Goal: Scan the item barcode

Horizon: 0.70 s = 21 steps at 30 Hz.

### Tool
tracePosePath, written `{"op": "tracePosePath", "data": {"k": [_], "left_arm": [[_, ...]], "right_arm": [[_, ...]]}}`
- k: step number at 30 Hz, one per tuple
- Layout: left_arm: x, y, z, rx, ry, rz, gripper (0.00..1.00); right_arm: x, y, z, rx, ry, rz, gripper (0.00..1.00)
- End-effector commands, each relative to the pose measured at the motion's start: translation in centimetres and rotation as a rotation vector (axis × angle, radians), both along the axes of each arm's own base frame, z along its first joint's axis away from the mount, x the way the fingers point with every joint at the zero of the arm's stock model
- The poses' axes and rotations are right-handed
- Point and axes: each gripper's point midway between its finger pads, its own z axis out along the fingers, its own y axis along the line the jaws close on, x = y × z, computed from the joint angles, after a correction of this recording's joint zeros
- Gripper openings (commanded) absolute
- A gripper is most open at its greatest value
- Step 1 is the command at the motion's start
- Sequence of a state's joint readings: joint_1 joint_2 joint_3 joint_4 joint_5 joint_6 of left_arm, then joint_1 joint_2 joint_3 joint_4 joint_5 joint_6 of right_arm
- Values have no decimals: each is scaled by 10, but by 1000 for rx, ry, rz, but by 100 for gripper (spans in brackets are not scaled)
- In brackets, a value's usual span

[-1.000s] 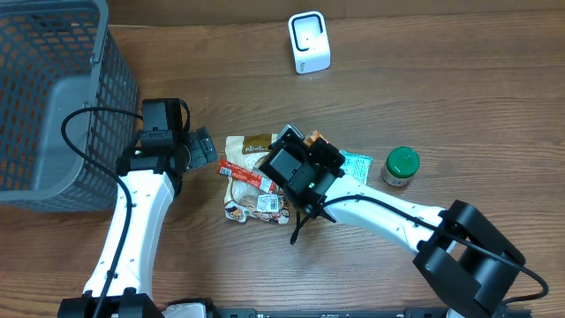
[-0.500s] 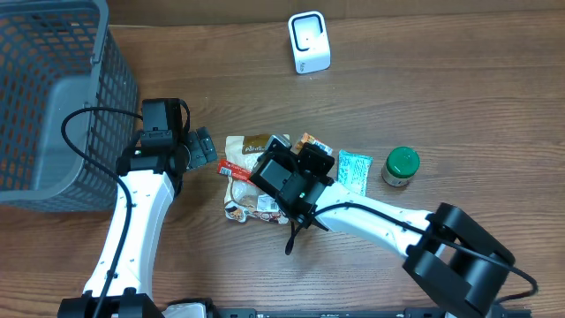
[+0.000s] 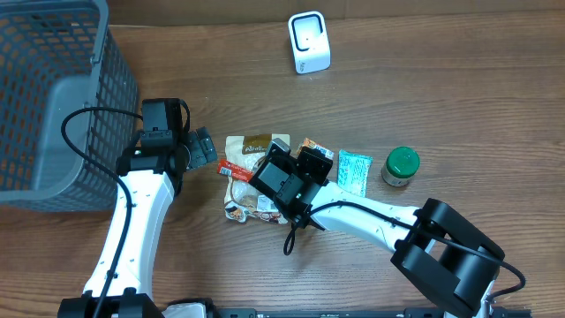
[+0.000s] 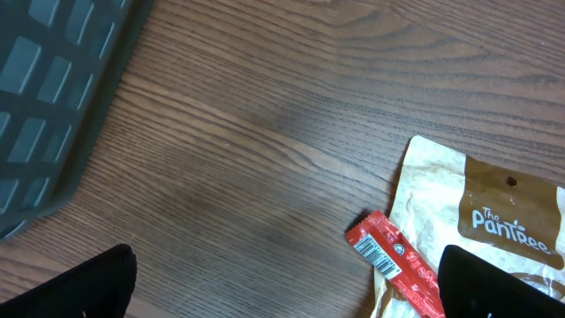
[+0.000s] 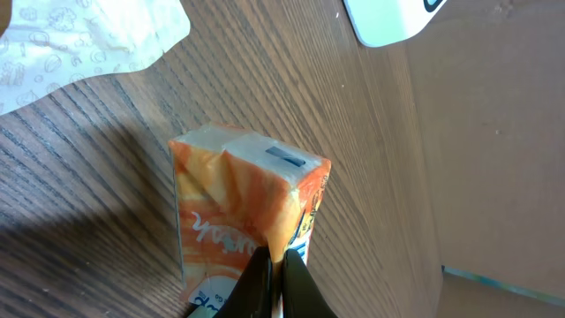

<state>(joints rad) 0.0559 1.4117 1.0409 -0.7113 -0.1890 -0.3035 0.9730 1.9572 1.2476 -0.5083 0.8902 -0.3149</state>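
Note:
My right gripper point(image 5: 276, 256) is shut on an edge of an orange snack packet point(image 5: 238, 203), which stands just over the wood. From overhead the packet point(image 3: 312, 145) sits at the right of the pile, under that gripper point(image 3: 305, 161). The white scanner point(image 3: 309, 41) stands at the back of the table; its corner point(image 5: 388, 18) shows in the right wrist view. My left gripper point(image 4: 282, 296) is open over bare wood, left of a red bar point(image 4: 397, 265) whose barcode faces up. Overhead it point(image 3: 201, 148) hangs left of the pile.
A brown Pantree pouch point(image 4: 494, 212) lies under the red bar. A teal packet point(image 3: 354, 170) and a green-lidded jar point(image 3: 402, 165) lie to the right. A grey mesh basket point(image 3: 44, 97) fills the far left.
My right arm has moved only slightly, keeping its wrist over the pile with the orange packet still gripped. The left arm has stayed still.

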Motion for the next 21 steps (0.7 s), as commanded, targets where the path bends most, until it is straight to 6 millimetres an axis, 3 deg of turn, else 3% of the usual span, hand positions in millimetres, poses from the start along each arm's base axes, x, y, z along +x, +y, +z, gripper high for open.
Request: {"op": "tracePosePath", "data": {"k": [1,11,21], "left_arm": [[2,2,4,14,-8,2,100],[2,2,4,14,-8,2,100],[2,2,4,14,-8,2,100]], "right_arm": [[-1,8,0,2,-9,12,4],[-15,22,-18,-35,14,58,4],[-17,23,-18,-38,17,64,21]]}}
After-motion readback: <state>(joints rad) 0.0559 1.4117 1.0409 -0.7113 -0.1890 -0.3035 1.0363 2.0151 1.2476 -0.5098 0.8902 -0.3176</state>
